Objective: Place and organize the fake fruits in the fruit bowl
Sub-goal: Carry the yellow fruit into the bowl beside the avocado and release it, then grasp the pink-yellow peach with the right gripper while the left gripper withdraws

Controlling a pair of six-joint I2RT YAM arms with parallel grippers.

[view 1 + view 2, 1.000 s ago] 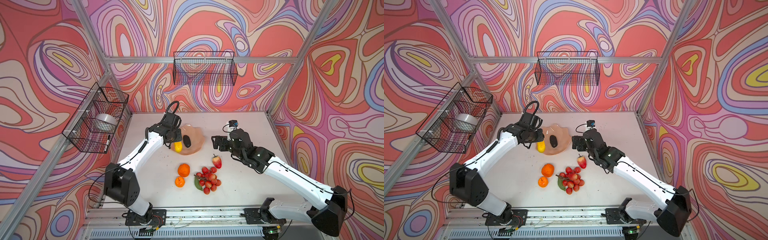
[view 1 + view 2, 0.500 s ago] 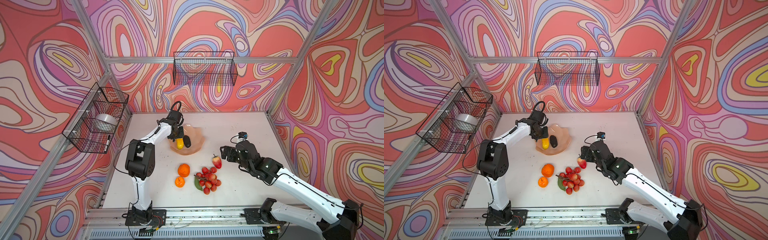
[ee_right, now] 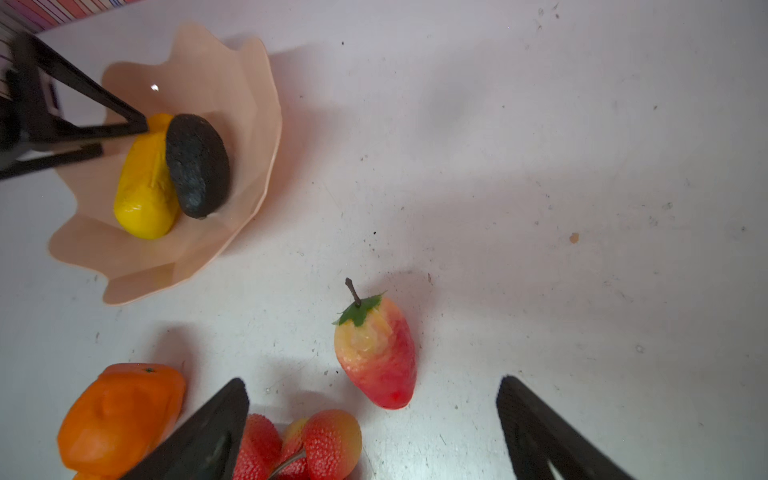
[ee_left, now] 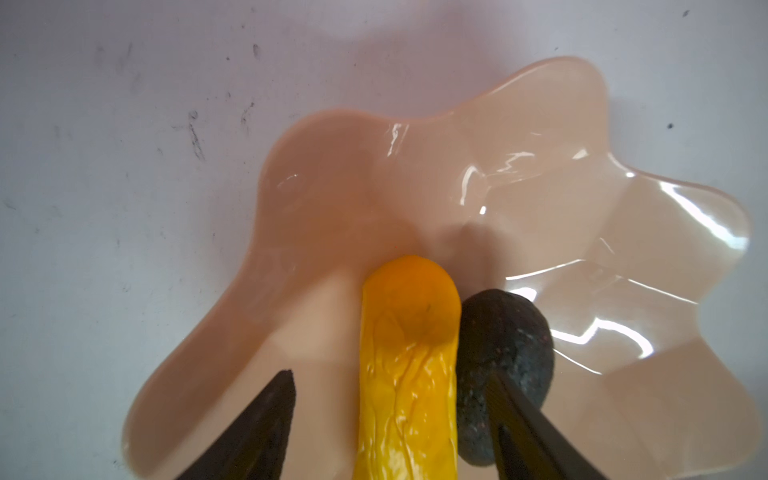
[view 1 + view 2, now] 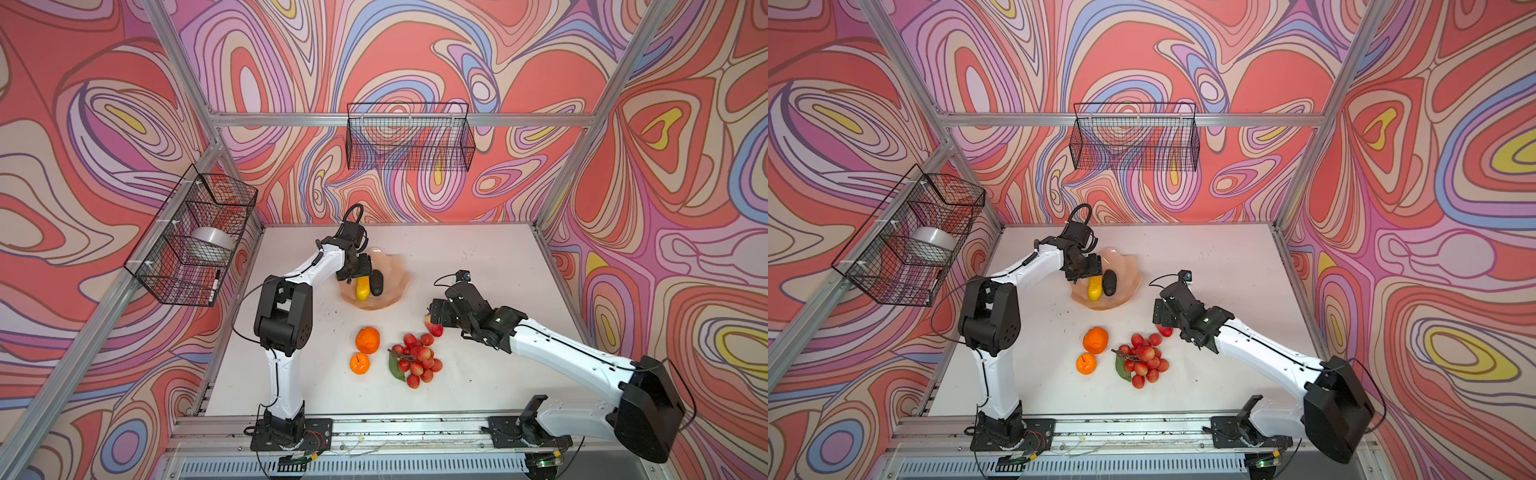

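The peach fruit bowl (image 5: 400, 270) (image 5: 1128, 270) (image 4: 540, 166) (image 3: 232, 83) holds the yellow fruit (image 5: 362, 288) (image 4: 409, 353) (image 3: 143, 187) and the black avocado (image 5: 377, 282) (image 4: 503, 332) (image 3: 197, 166) side by side. My left gripper (image 5: 357, 270) (image 4: 390, 376) is open, its fingers straddling the yellow fruit with a gap on one side. My right gripper (image 5: 436, 311) (image 3: 372, 381) hangs open just above the strawberry (image 5: 434, 328) (image 3: 376, 357) on the table. The large orange (image 5: 368, 340), small orange (image 5: 359, 363) and berry cluster (image 5: 417, 359) (image 3: 316, 444) lie nearby.
A wire basket (image 5: 195, 237) on the left wall holds a clear round container (image 5: 212, 241). An empty wire basket (image 5: 409, 137) hangs on the back wall. Both arm bases sit on the front rail (image 5: 395, 428).
My left gripper carried the yellow fruit into the bowl and opened, leaving it beside the avocado. My right gripper moved from beside the bowl toward the front, over the strawberry.
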